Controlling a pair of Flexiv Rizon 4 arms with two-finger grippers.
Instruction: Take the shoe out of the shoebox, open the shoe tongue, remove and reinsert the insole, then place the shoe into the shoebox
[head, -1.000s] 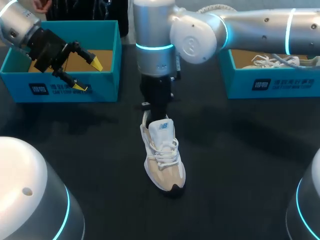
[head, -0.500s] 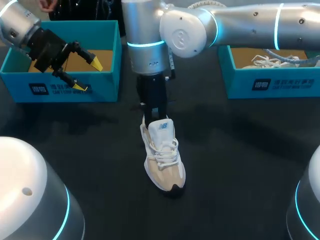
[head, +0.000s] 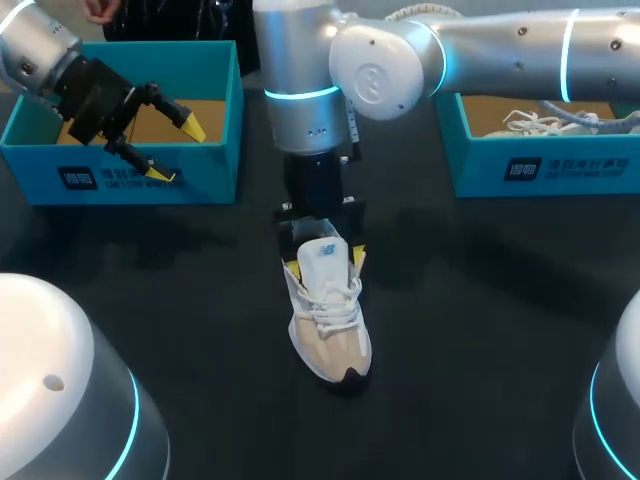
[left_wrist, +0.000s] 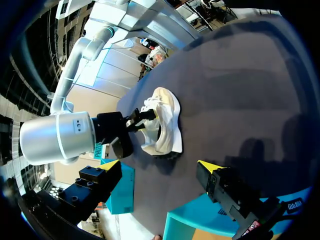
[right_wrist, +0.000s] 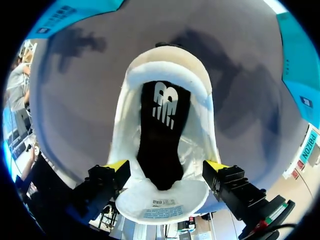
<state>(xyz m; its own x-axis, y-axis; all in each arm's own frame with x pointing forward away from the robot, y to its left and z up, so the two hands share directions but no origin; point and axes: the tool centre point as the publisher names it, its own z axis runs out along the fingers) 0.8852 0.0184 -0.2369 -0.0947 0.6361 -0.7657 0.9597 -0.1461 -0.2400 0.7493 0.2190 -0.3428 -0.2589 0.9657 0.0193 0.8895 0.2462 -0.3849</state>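
A white and beige shoe (head: 332, 335) stands on the dark table, toe toward me, its white tongue (head: 323, 254) lifted. My right gripper (head: 325, 263) hangs over the shoe's opening, open, one yellow fingertip (head: 357, 258) on each side of the tongue. In the right wrist view the gripper (right_wrist: 166, 167) straddles the shoe (right_wrist: 165, 67), and the black insole (right_wrist: 160, 130) lies inside under the tongue (right_wrist: 160, 202). My left gripper (head: 177, 150) stays open and empty over the left teal shoebox (head: 130, 178). The left wrist view shows that gripper (left_wrist: 160, 167) with the shoe (left_wrist: 161, 125) well ahead of it.
A second teal shoebox (head: 540, 165) at the back right holds another white shoe (head: 545, 122). My right arm's wrist (head: 300, 80) stands upright behind the shoe. Two white arm bases fill the near corners.
My right gripper has opened from shut at the shoe's tongue; its yellow tips now show on either side. The left arm has not moved.
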